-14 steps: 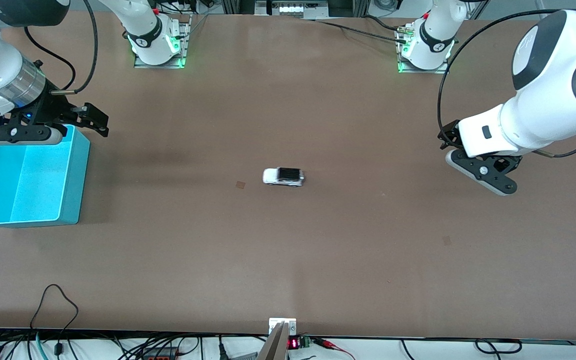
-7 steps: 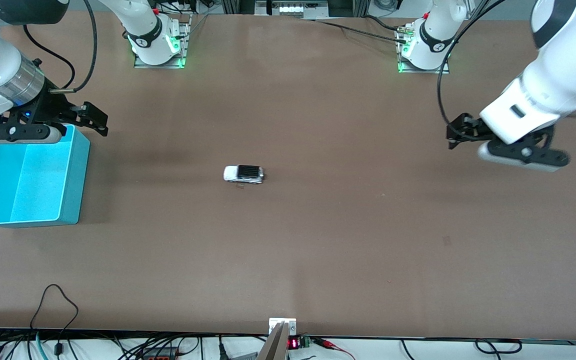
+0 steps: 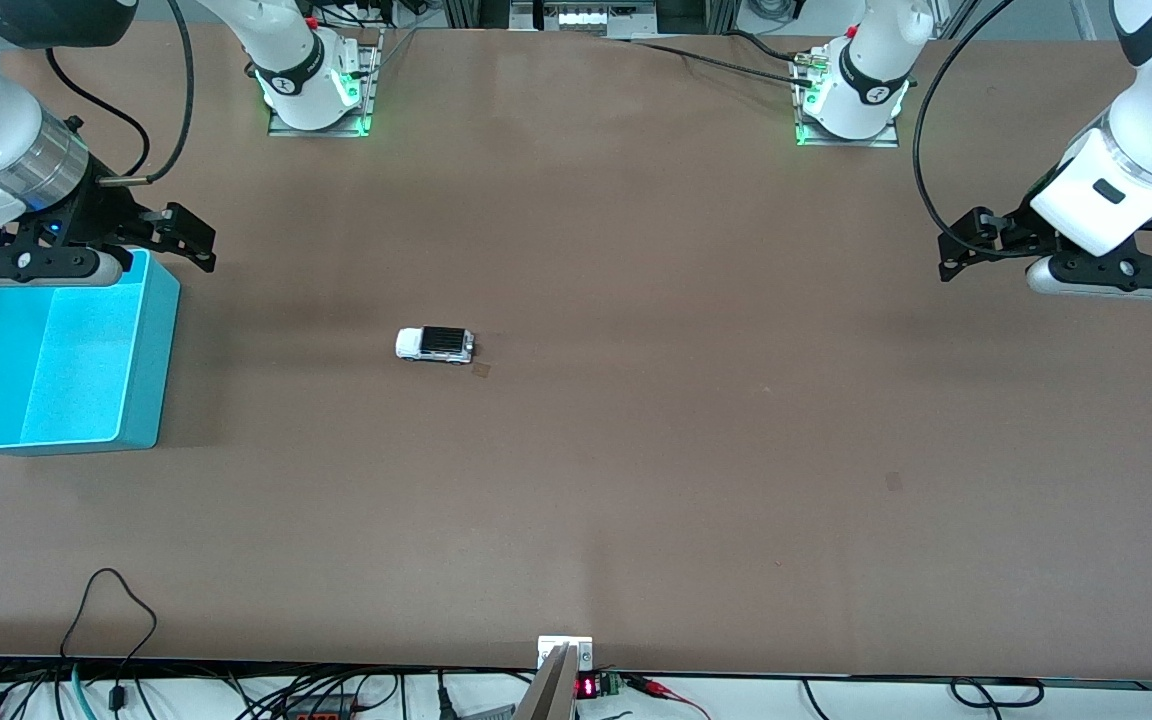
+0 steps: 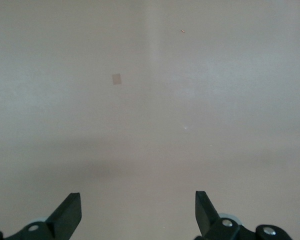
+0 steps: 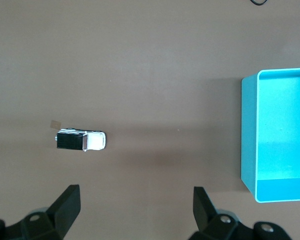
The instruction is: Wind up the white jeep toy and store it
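My right tool (image 3: 36, 262) hangs released beside the teal bin (image 3: 151, 340); farther out, toward mid-bench (image 3: 636, 480), the white jeep toy (image 3: 434, 345) sits alone. My left tool (image 3: 1111, 272) hangs released at its own end.

The toy car (image 3: 435, 344) sits on my tabletop (image 3: 636, 480) toward my right arm's end, apart from the bin (image 3: 64, 362), which lies nearer that end.

Both arms hang raised, left end effector (image 4: 138, 215) and right end effector (image 5: 136, 212) apparently spread wide.
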Action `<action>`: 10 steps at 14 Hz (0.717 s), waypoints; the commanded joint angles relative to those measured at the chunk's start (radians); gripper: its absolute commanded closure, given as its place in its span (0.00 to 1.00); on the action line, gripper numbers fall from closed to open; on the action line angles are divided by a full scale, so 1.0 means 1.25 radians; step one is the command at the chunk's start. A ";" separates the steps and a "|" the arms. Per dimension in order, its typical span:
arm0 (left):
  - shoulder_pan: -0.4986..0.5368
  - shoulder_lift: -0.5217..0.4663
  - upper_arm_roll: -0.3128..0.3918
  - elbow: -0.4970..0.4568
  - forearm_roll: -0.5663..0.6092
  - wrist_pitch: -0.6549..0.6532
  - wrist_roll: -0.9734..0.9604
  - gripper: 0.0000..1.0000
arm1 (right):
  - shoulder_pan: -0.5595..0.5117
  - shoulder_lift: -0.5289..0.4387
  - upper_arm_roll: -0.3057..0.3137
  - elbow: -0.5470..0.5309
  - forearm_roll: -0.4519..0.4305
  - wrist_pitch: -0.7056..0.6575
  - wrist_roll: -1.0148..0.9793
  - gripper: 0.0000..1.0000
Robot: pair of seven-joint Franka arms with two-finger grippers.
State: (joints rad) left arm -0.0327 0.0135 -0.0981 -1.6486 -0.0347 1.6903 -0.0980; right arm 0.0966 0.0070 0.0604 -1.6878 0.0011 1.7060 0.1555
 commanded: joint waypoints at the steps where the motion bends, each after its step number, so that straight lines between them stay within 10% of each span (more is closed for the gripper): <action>1: -0.014 -0.029 0.010 -0.016 -0.014 -0.012 0.004 0.00 | 0.004 -0.008 0.000 0.004 -0.002 -0.014 0.008 0.00; 10: -0.009 -0.042 0.009 0.002 -0.007 -0.077 0.005 0.00 | 0.004 -0.008 0.000 0.003 -0.002 -0.014 0.006 0.00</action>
State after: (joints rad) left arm -0.0408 -0.0291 -0.0943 -1.6502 -0.0372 1.6218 -0.0978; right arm 0.0966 0.0070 0.0604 -1.6878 0.0011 1.7056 0.1555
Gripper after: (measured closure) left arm 0.000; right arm 0.000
